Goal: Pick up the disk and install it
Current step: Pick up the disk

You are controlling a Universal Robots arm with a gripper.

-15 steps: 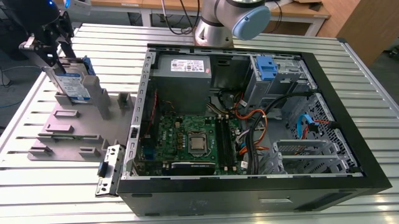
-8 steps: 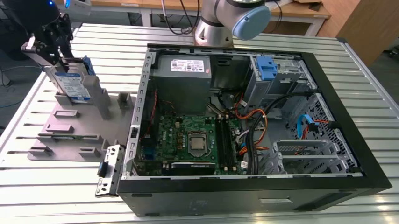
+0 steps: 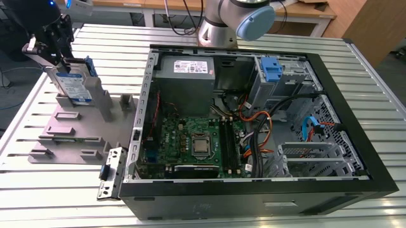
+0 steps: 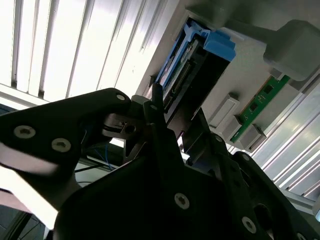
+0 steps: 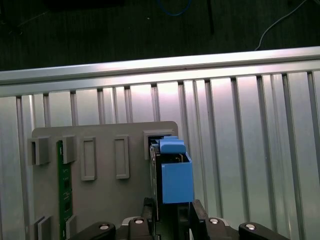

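Ok so exterior view first: one arm [image 3: 236,21] comes in at the top. Its one gripper [image 3: 62,56] is way over in the upper left of the frame, on the top end of the disk [image 3: 74,84]. There's just the one disk, standing on end in a slot of the single grey holder plate [image 3: 66,126]. The plate lies on the slatted table [image 3: 374,95] at the exterior view's left. One green memory stick [image 3: 65,138] sits lower down on that plate. The middle and right of the frame is one open computer case [image 3: 355,156]. Inside it there's one motherboard [image 3: 184,137], one processor [image 3: 201,145], one grey box [image 3: 186,76] with a white sticker up top, and one bare blue bracket [image 3: 271,70] to the right of that. Second wrist view: the gripper [image 4: 177,117] has two dark fingers [image 4: 154,107], one on each flat side of the disk [image 4: 181,85]. They look snug against it, so I'd call it clamped on the disk. The memory stick [image 4: 260,102] is nearby on the plate [image 4: 235,75], apart from the disk. First wrist view: the gripper [image 5: 170,210] straddles the disk [image 5: 177,182], and two blue carrier tabs are showing. The disk's far end is in its slot on the plate [image 5: 135,200]. Two empty rectangular frames [image 5: 89,159] stand between the disk and the memory stick [image 5: 62,185].
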